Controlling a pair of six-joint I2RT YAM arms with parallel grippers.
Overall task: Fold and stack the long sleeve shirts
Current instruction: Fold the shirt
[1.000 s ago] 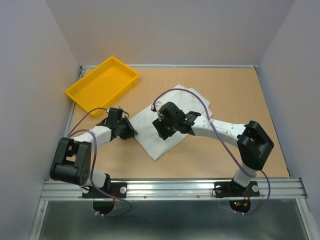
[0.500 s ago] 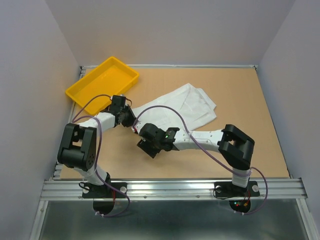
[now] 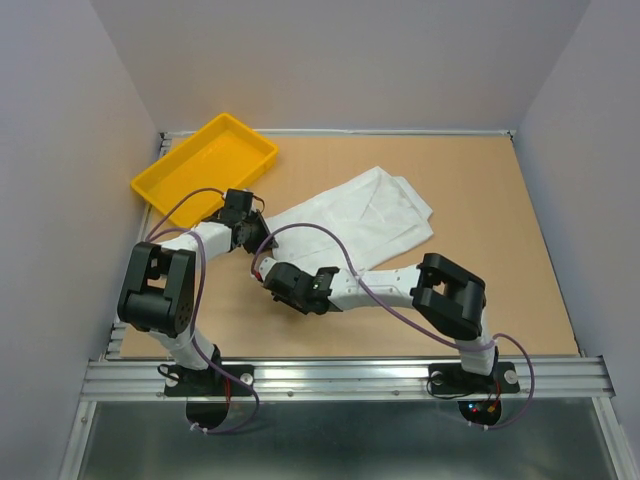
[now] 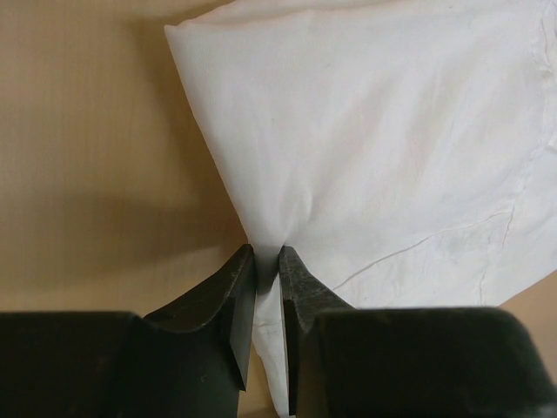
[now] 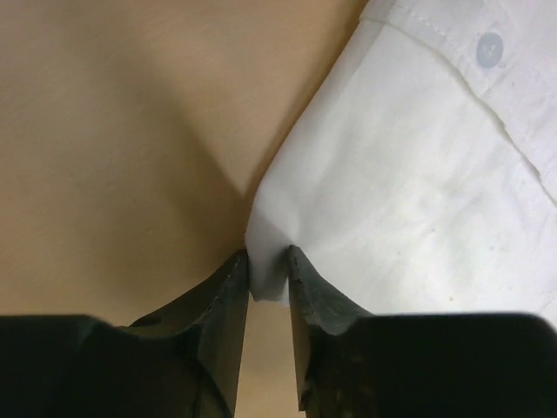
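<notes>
I have open table (image 3: 490, 270) at the frame's right; the yellow tray (image 3: 205, 165) blocks upper left, the shirt (image 3: 365, 212) covers centre.

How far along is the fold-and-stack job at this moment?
Done: nothing finished shows. The white shirt lies stretched diagonally across the table, not yet a compact folded packet. In hand: the left gripper and right gripper each pinch its edge at the end nearer the arms. Left: the remaining folds and the stacking; only this one shirt is in view.
</notes>
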